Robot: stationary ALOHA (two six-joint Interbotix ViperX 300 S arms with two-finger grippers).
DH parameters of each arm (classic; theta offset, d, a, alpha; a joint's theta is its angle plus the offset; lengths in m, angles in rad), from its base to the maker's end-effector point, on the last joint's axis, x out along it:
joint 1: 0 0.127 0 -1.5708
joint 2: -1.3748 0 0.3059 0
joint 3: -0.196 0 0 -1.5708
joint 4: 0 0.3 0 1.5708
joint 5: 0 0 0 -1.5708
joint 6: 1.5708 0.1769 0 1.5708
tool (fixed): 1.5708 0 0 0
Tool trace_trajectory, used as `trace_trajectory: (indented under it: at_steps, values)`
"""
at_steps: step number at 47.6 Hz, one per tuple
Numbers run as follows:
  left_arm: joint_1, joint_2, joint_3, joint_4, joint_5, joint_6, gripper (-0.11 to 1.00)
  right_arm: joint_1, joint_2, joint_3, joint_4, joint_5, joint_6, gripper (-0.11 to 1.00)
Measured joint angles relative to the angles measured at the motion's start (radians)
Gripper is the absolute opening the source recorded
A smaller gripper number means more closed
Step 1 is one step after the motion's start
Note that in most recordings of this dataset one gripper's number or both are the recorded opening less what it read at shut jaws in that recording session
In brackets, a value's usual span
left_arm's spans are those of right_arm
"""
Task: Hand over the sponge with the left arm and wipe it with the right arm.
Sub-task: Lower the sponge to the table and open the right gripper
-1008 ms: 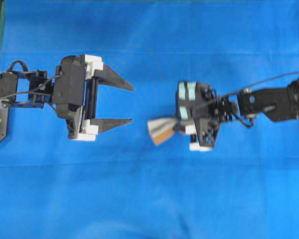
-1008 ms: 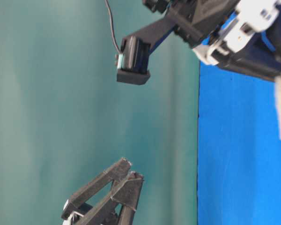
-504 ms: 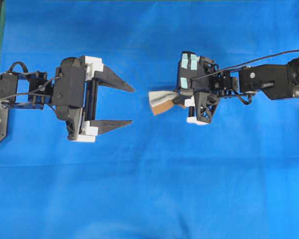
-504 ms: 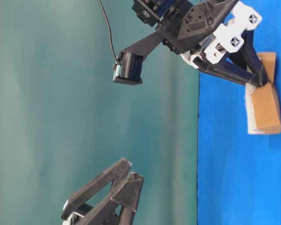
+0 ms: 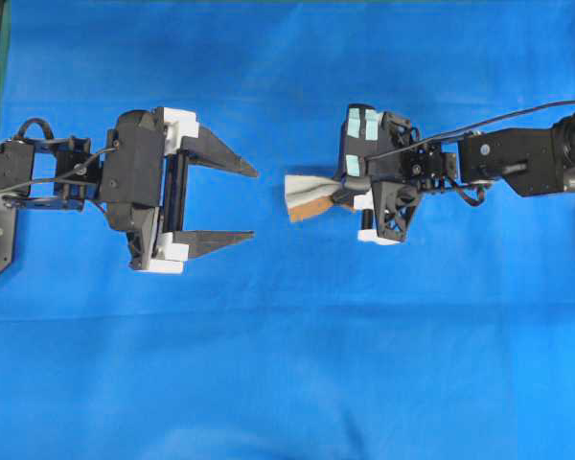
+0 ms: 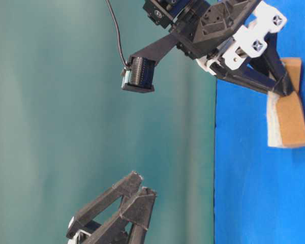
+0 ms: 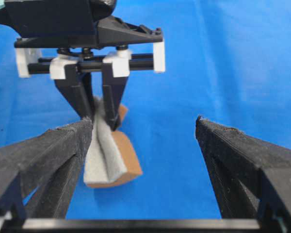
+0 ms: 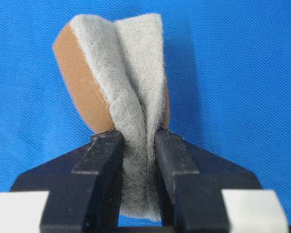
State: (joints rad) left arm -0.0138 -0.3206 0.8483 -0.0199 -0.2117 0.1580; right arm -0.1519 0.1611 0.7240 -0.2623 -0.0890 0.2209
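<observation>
Between the fingertips of the right arm's gripper (image 8: 138,145), the sponge (image 8: 121,73) is pinched and folded, grey felt inward, orange-brown layer outward. Opposite it, apart, the left arm's gripper (image 5: 252,202) stands spread wide, above the blue cloth (image 5: 287,364).

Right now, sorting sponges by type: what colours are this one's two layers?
Sponge: greyish-white fuzzy layer over orange-brown; clearest in the right wrist view.

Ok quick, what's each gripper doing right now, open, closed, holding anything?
Left gripper: open, holding nothing.
Right gripper: closed on the sponge, pinching it so it folds.
</observation>
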Motion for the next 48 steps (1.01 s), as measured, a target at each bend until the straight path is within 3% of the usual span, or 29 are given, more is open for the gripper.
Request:
trace_trajectory:
  at_steps: [7, 13, 17, 33, 48]
  values:
    - [0.000, 0.002, 0.000, 0.000, 0.000, 0.000, 0.85, 0.006, 0.000, 0.000, 0.000, 0.000, 0.003, 0.27]
    - [0.000, 0.000, 0.000, 0.000, 0.000, 0.000, 0.85, 0.014, 0.000, 0.000, 0.000, 0.000, 0.005, 0.62]
    - [0.000, 0.002, 0.000, 0.000, 0.000, 0.000, 0.85, 0.023, 0.000, 0.000, -0.002, 0.000, 0.003, 0.73]
    - [0.002, 0.000, 0.000, 0.000, 0.002, 0.000, 0.85, 0.035, -0.008, 0.000, 0.005, 0.032, 0.006, 0.74]
    - [0.000, 0.002, 0.000, 0.000, 0.000, 0.003, 0.85, 0.046, -0.167, 0.000, 0.003, 0.124, 0.006, 0.74]
